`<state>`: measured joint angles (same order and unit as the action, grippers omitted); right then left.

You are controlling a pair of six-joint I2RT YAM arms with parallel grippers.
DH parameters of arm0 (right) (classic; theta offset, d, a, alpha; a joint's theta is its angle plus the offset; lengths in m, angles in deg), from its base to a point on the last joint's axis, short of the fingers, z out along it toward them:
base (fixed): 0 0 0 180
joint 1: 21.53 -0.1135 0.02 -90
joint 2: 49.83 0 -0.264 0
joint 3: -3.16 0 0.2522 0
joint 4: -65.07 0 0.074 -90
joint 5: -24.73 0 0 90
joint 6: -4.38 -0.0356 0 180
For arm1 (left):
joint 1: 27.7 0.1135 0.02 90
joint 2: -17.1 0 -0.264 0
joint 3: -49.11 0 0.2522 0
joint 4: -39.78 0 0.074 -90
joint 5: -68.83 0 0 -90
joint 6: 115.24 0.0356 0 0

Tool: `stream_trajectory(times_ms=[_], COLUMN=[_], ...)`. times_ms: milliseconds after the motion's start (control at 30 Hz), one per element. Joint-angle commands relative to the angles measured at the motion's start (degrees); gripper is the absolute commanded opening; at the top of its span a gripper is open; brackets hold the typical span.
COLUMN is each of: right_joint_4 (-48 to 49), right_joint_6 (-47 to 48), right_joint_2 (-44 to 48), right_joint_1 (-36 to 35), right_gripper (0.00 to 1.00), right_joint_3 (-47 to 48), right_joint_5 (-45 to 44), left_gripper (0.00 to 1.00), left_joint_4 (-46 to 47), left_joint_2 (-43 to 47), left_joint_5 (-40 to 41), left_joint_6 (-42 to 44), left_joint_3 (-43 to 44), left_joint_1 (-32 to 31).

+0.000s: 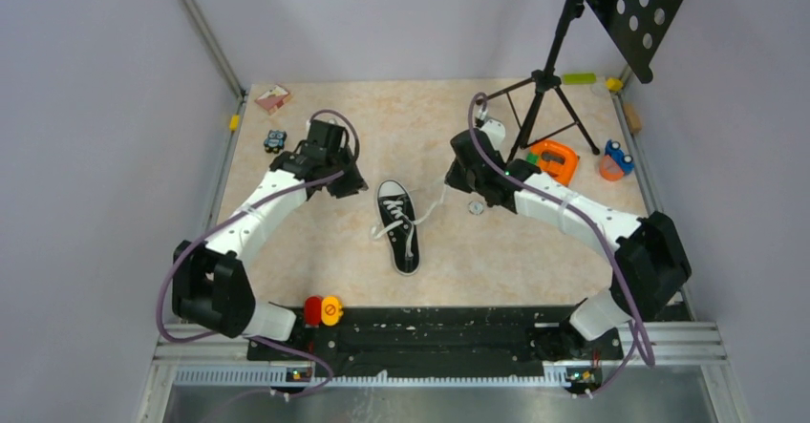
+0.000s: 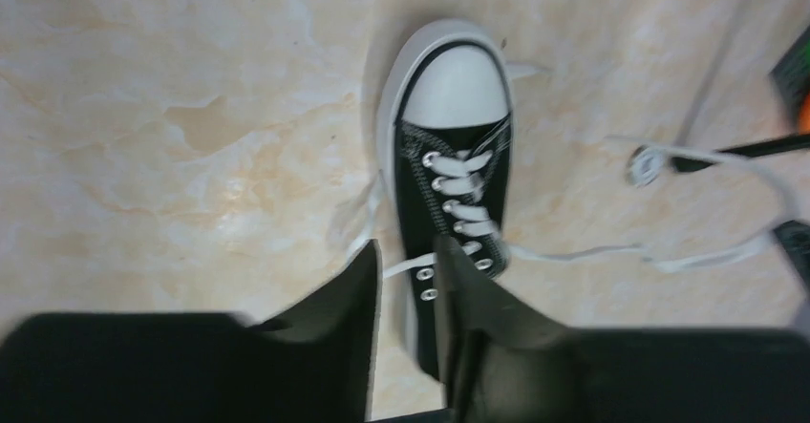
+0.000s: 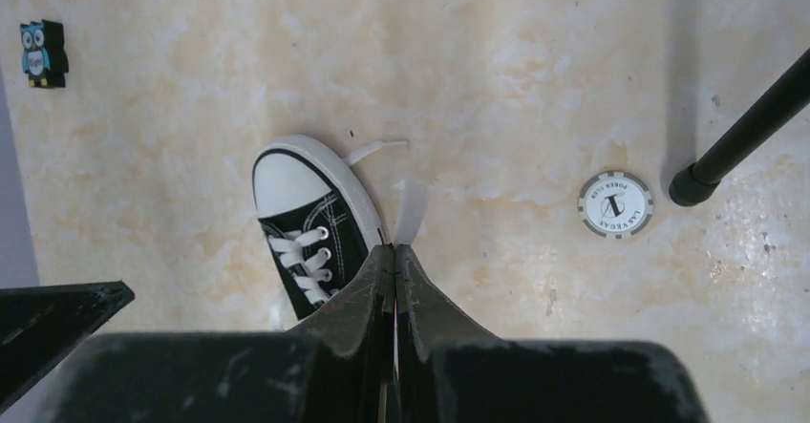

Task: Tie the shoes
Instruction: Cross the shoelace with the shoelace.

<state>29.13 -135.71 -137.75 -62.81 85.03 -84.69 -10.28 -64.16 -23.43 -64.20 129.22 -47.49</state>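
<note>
The black shoe [image 1: 397, 222] with a white toe cap lies in the middle of the table, toe toward the back. In the right wrist view my right gripper [image 3: 394, 248] is shut on a white lace [image 3: 412, 208], which sticks out past the fingertips beside the shoe [image 3: 310, 227]. That lace [image 1: 437, 201] runs slack from the shoe up to the right gripper [image 1: 457, 179]. My left gripper [image 2: 407, 249] hangs left of the shoe [image 2: 457, 146], jaws a narrow gap apart. A lace strand [image 2: 406, 268] shows through the gap; whether it touches the fingers I cannot tell. The left gripper [image 1: 350, 183] sits left of the toe.
A poker chip [image 3: 616, 204] lies right of the shoe, near a black tripod leg [image 3: 745, 127]. The tripod [image 1: 544, 84] stands at the back right beside an orange tool [image 1: 555, 161] and a blue-orange object [image 1: 616, 160]. An owl figure [image 1: 275, 140] and a pink box [image 1: 273, 97] lie back left.
</note>
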Motion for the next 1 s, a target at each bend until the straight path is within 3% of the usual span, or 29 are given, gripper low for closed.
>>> stream_trajectory(times_ms=[0,67,167,367,800,900,967], right_joint_4=[0.09,0.1,0.03,-0.29,-1.2,-0.61,-0.59], right_joint_6=[1.19,0.77,0.52,0.78,1.21,0.72,0.6], right_joint_2=[2.35,2.91,3.34,3.83,6.41,7.94,8.41], right_joint_1=[-2.05,-2.35,-2.65,-2.67,-2.67,-2.67,-2.67], right_gripper=[0.0,0.0,0.0,0.0,0.0,0.0,0.0], right_joint_3=[-4.92,-6.63,-8.48,-9.4,-10.44,-12.15,-12.42], right_joint_5=[0.73,1.74,2.27,1.81,3.52,3.35,3.95], left_gripper=[0.54,0.74,0.77,0.63,0.5,0.33,0.03], left_joint_4=[-1.96,-0.66,3.17,5.99,9.19,9.64,8.6], left_joint_2=[-2.54,-3.75,-4.12,-6.81,-12.8,-13.3,-12.56], left_joint_5=[-1.84,-3.92,-6.08,-4.88,-1.1,0.96,2.77], left_joint_6=[0.27,0.0,-1.1,-1.47,-2.77,-4.19,-4.82], left_joint_3=[-5.01,-7.95,-12.09,-13.11,-12.44,-12.19,-11.55], left_joint_1=[-0.25,-0.33,-0.7,-1.21,-3.97,-5.07,-5.24])
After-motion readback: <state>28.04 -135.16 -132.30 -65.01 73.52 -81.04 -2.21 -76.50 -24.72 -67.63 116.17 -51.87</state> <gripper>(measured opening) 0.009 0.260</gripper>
